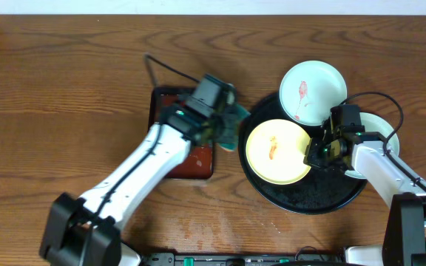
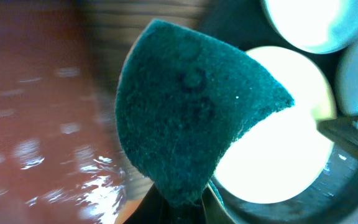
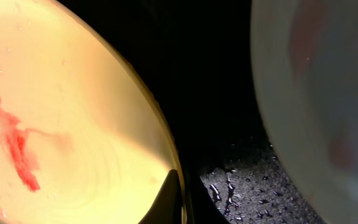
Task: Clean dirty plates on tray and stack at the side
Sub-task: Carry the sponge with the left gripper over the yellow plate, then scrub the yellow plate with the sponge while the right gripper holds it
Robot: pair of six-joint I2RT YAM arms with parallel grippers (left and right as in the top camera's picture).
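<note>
The black tray (image 1: 324,198) holds a pale yellow plate (image 1: 272,159) with a red smear. A white plate (image 1: 318,85) with a red smear rests on the tray's far rim. Another white plate (image 1: 387,127) lies at the right, mostly hidden by my right arm. My right gripper (image 1: 315,155) is shut on the yellow plate's right rim; the right wrist view shows the fingers (image 3: 180,200) pinching the plate (image 3: 61,118). My left gripper (image 1: 228,122) is shut on a teal sponge (image 2: 191,112) and holds it just left of the tray, above the table.
A reddish-brown rectangular tray (image 1: 198,164), wet and glossy, lies under my left arm, left of the black tray; it also shows in the left wrist view (image 2: 30,118). A black cable (image 1: 165,68) runs behind it. The black tray's floor is wet (image 3: 235,180).
</note>
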